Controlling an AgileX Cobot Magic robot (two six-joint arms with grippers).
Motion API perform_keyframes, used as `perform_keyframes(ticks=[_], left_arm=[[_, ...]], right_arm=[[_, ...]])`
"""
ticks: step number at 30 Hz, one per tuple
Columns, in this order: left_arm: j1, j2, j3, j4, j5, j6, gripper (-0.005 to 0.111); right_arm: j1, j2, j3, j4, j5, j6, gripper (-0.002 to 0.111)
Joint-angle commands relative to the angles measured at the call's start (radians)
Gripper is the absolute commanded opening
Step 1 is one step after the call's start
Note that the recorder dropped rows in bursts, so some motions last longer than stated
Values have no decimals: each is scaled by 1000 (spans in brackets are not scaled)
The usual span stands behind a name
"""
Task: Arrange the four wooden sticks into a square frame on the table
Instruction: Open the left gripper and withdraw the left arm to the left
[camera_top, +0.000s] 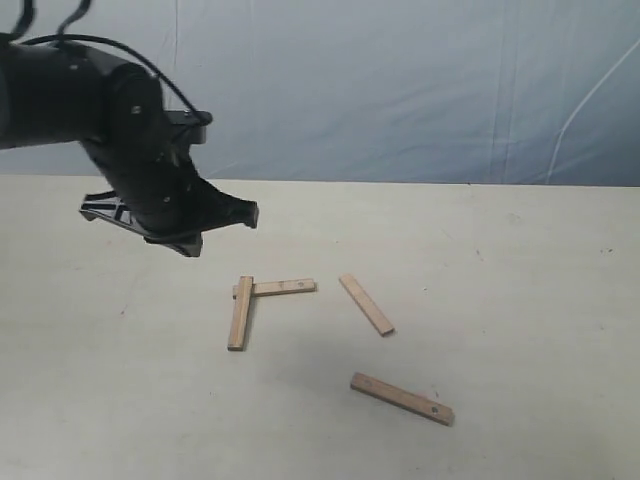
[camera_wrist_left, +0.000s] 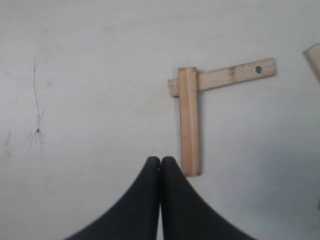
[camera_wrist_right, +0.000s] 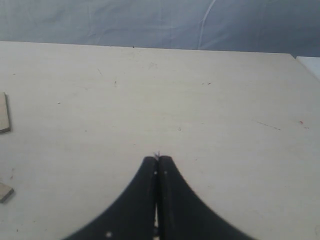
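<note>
Four wooden sticks lie on the pale table (camera_top: 520, 300). One stick (camera_top: 240, 313) (camera_wrist_left: 189, 122) overlaps the end of a second stick (camera_top: 283, 288) (camera_wrist_left: 230, 76), making an L-shaped corner. A third stick (camera_top: 366, 304) lies slanted to their right, apart from them. The fourth stick (camera_top: 402, 398), with small dark holes, lies nearer the front. My left gripper (camera_top: 240, 213) (camera_wrist_left: 160, 161) hangs shut and empty above the table, up and left of the L. My right gripper (camera_wrist_right: 158, 160) is shut and empty over bare table; it is out of the exterior view.
A grey-blue cloth backdrop (camera_top: 400, 80) stands behind the table's far edge. Stick ends (camera_wrist_right: 4, 120) show at the border of the right wrist view. The black left arm (camera_top: 60, 95) reaches in from the upper left.
</note>
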Motion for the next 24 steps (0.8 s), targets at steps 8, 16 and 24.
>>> perform_keyframes(ticks=[8,16,24], left_arm=[[167,-520,618,-154,-540,133,0],[167,-976,1129,-237,-1071,108,0],[167,-1244,1331,-86,-1284,108,0]], right_arm=[[-4,-7,-2,-58,-79,-2,-1],[-6,-7,-2,-38,-336,-2,-1],[-4,-7,-2,283,-687,273,-1]])
